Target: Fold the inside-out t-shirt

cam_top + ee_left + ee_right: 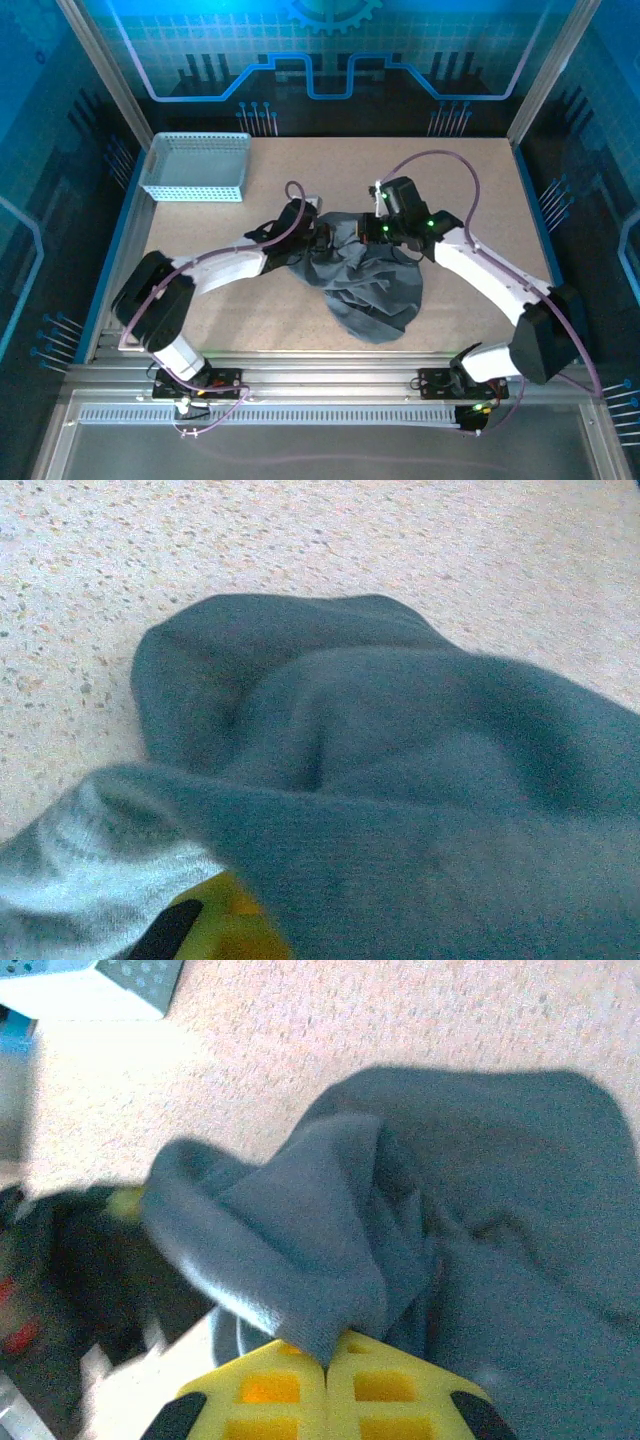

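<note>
The inside-out t-shirt (372,285) lies crumpled in a dark grey heap at the table's middle. My left gripper (318,238) is at its upper left edge. In the left wrist view the t-shirt (400,780) drapes over my jaws, leaving one yellow finger (215,925) showing; the gripper is shut on the cloth. My right gripper (385,232) is at the heap's upper edge, close to the left one. In the right wrist view that gripper (328,1358) is shut, its yellow fingers pinching a fold of the t-shirt (300,1250).
A light blue mesh basket (195,166) stands at the back left of the speckled table (470,190), and its corner (95,980) appears in the right wrist view. Metal frame rails (330,365) run along the near edge.
</note>
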